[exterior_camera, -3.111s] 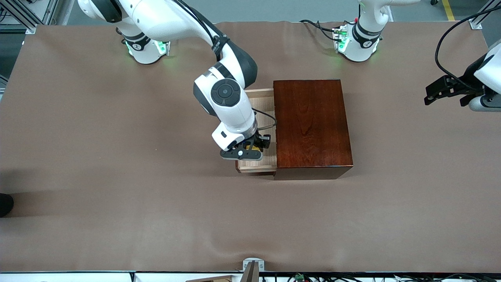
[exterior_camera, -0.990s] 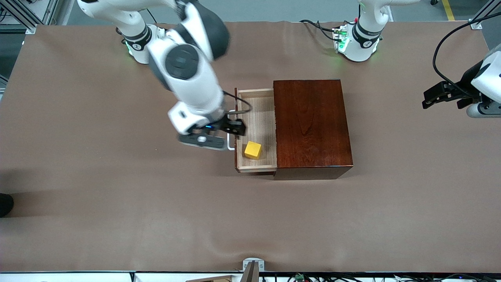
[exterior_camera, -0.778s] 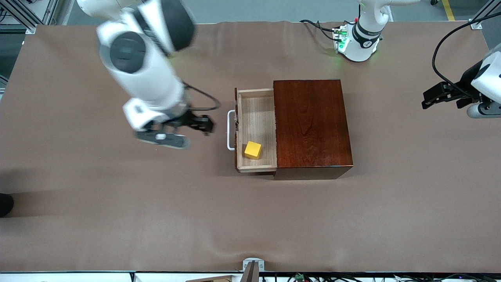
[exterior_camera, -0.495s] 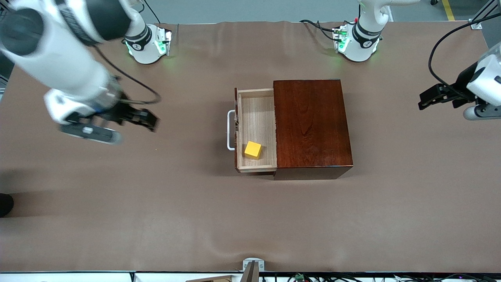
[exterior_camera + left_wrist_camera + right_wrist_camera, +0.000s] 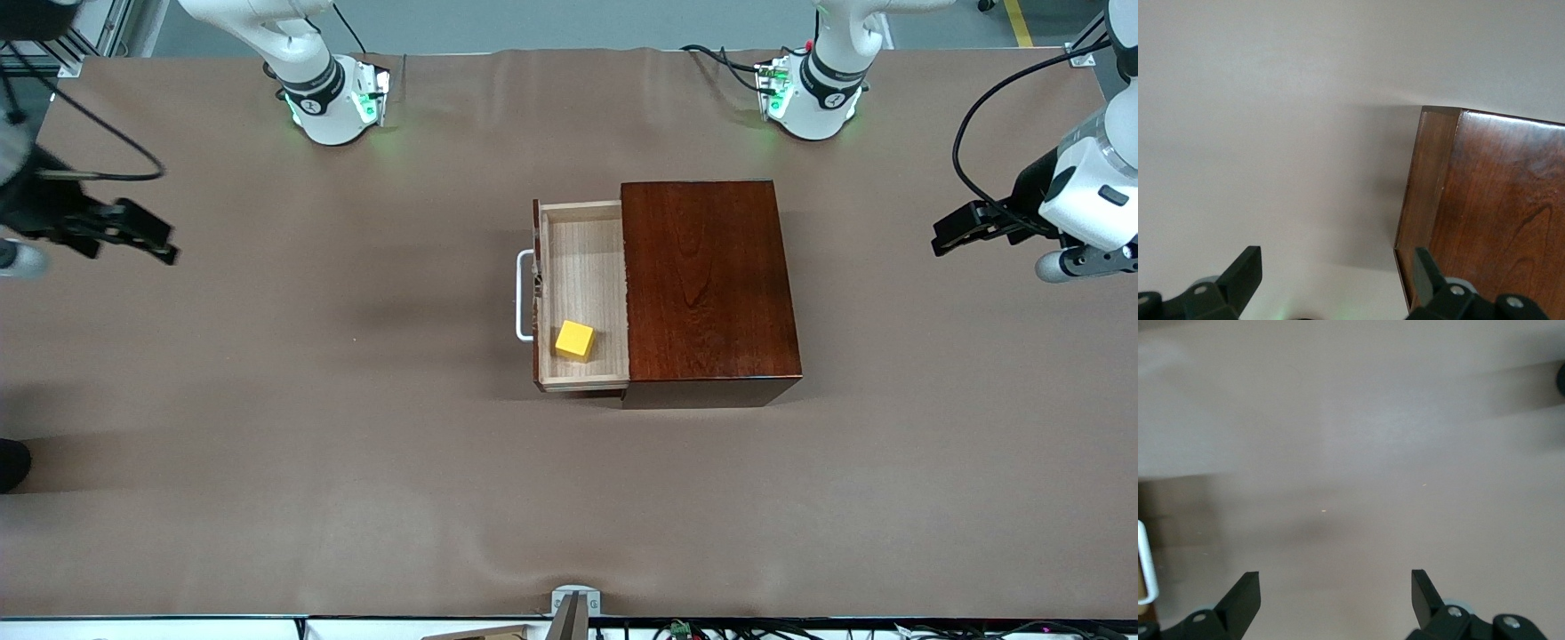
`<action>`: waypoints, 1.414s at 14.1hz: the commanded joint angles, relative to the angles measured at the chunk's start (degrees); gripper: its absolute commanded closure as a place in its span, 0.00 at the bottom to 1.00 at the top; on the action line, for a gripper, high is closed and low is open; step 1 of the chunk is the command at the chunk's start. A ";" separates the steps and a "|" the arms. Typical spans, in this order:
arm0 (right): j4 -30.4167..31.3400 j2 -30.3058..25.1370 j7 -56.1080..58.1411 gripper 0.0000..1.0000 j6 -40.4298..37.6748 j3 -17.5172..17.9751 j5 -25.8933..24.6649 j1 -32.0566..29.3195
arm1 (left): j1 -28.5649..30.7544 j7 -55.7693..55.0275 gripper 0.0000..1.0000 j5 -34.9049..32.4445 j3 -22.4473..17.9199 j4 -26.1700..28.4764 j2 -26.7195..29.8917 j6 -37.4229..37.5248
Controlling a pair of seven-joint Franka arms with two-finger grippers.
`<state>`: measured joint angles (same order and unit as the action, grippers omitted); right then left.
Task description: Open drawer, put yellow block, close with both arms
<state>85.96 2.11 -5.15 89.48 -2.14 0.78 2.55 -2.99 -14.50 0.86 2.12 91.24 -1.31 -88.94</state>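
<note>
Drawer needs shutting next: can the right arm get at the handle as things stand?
Probably yes. The right gripper is open and empty over bare table at its own end, and nothing lies between it and the white handle on the open drawer.

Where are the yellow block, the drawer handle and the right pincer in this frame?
yellow block point(image 5: 574, 340): front view, on its top face, inside the open drawer.
drawer handle point(image 5: 519, 297): front view, on the white bar's long straight run.
right pincer point(image 5: 133, 233): front view, between its open fingertips, over bare table at the right arm's end.

High front camera facing both arm bases, whole worktop point(image 5: 267, 498) seen, wrist cameras high over it, left wrist sharing the wooden box point(image 5: 1491, 213).
</note>
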 commanded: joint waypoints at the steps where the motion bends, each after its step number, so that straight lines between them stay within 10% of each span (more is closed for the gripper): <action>1: 1.57 -1.23 3.91 0.00 0.69 1.35 -0.69 -3.86 | -0.17 -3.07 0.00 1.33 0.42 -0.97 -0.01 0.79; 20: 0.08 -0.70 2.77 0.00 -0.45 1.26 -0.60 -4.75 | -2.53 -46.19 0.00 4.06 22.74 -7.73 -8.26 -0.88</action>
<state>86.13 2.10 -1.88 89.50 -1.87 0.78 -1.03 -3.91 -54.84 4.47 22.96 87.32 -6.06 -89.98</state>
